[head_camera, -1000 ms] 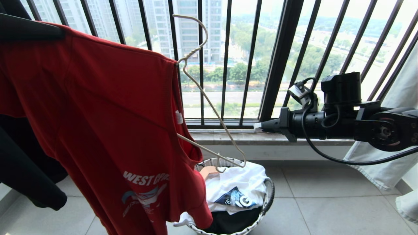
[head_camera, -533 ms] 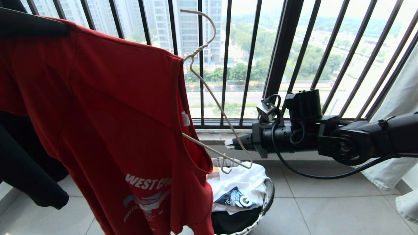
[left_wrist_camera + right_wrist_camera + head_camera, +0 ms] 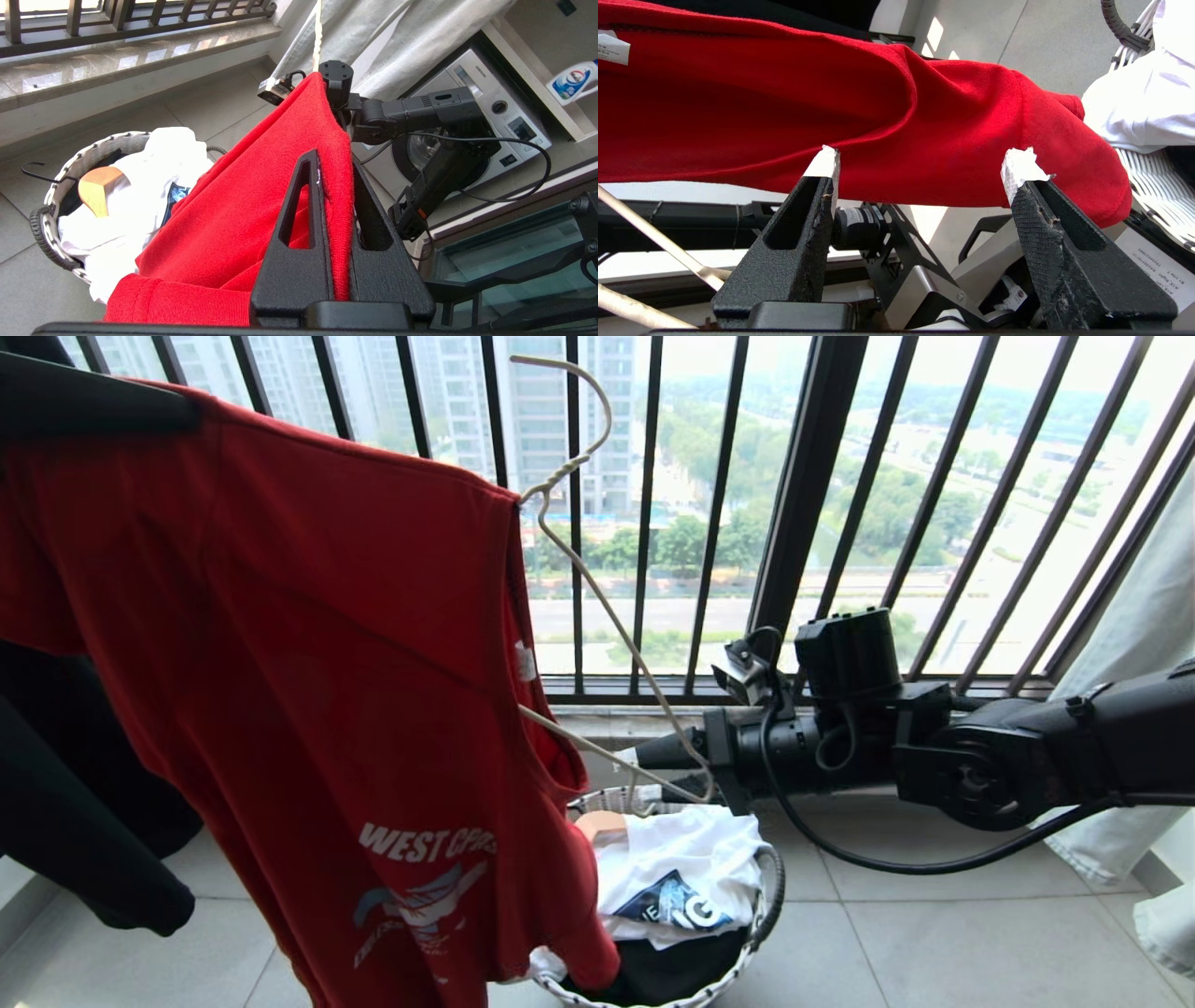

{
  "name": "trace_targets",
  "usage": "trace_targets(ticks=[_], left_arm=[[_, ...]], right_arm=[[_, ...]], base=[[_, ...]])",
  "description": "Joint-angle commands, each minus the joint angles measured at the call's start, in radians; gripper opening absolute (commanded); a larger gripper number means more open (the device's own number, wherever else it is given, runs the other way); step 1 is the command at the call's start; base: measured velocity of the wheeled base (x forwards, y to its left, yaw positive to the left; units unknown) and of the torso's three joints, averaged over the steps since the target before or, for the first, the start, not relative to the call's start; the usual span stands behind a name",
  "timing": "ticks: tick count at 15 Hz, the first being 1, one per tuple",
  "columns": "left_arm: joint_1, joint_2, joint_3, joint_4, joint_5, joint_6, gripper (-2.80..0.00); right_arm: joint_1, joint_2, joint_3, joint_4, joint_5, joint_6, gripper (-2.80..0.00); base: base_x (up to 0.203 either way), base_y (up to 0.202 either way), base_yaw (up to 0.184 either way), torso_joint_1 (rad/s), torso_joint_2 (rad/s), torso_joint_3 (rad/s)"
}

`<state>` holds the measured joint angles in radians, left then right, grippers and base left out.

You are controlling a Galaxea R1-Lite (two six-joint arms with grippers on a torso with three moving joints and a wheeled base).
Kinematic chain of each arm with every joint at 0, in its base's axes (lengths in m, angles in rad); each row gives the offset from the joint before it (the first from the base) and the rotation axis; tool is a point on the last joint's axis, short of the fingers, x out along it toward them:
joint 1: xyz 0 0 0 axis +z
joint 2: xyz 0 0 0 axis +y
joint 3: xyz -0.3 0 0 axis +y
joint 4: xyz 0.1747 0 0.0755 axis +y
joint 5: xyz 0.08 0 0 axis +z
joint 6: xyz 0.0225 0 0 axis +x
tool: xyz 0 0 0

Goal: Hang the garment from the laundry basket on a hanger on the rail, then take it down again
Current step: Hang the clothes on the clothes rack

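Left end effector (image 3: 327,224) clamps garment (image 3: 308,663) (right (image 3: 920,172) spread wide).

Garment (image 3: 308,691) hangs at left, held up by left gripper (image 3: 334,196) at its upper edge, hanger (image 3: 597,607) partly inside it with the free arm sticking out right. Laundry basket (image 3: 767,887) sits on floor tiles (image 3: 934,915) below and right of garment, in front of window railing (image 3: 803,504), white garment (image 3: 686,859) on top in it. Right gripper (image 3: 644,765) reaches in from right, just above basket's back rim, beside hanger's lower end.
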<state>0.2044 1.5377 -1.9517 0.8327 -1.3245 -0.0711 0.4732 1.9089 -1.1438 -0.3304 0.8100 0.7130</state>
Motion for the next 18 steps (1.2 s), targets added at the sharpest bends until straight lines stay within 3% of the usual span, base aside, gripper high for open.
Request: trace_targets(ticks=[1, 6, 10, 18], left_arm=[[0.0, -0.008, 0.0, 0.003, -0.007, -0.001, -2.8], [0.0, -0.016, -0.001, 0.002, -0.007, -0.001, -2.8], [-0.005, -0.027, -0.001, -0.031, -0.007, -0.042, -2.8], [-0.005, -0.027, -0.001, -0.039, -0.007, -0.042, -2.8]], right_arm=[[0.017, 0.023, -0.009, -0.002, 0.005, 0.001, 0.0], [0.042, 0.074, -0.044, -0.027, -0.002, 0.014, 0.0], [0.08, 0.09, -0.035, -0.022, -0.031, 0.013, 0.0], [0.11, 0.125, -0.054, -0.025, -0.065, 0.008, 0.0]], base=[[0.0, 0.0, 0.0, 0.0, 0.0, 0.0], [0.0, 0.0, 0.0, 0.0, 0.0, 0.0], [0.0, 0.0, 0.0, 0.0, 0.0, 0.0], [0.0, 0.0, 0.0, 0.0, 0.0, 0.0]])
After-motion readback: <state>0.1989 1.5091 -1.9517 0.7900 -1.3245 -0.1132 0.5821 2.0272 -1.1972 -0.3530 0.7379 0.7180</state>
